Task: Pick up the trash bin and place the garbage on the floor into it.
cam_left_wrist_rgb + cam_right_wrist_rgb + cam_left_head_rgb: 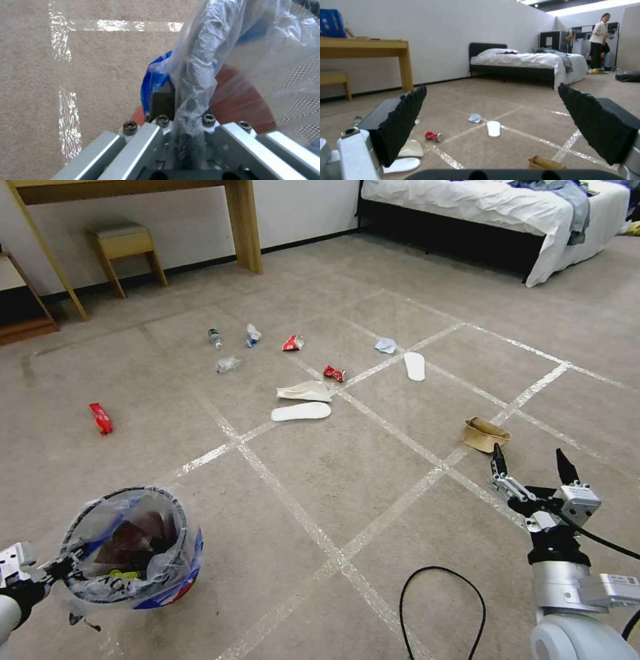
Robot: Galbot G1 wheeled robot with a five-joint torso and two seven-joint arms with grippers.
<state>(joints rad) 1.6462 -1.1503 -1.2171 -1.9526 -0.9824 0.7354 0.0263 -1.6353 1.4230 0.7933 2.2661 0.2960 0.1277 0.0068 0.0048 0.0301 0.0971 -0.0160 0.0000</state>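
- Litter is lying scattered over the floor, a beige carpet crossed by whitish tape lines.
- The left gripper is clamping the rim of the trash bin at the lower left of the head view; in the left wrist view its fingers are pinching the dark rim and the crinkly liner, and the bin is hanging clear of the carpet.
- The right gripper is hovering at the lower right with its jaws spread wide and nothing between them, just beside a brown paper bag.
- Toward the middle, a white insole is lying just in front of a cream paper piece, with a crushed red can near them and a second insole farther right.
- A red wrapper is lying alone on the left, well apart from the rest.
- A small bottle is resting farther back.
- A black cable is looping on the carpet near the right arm.
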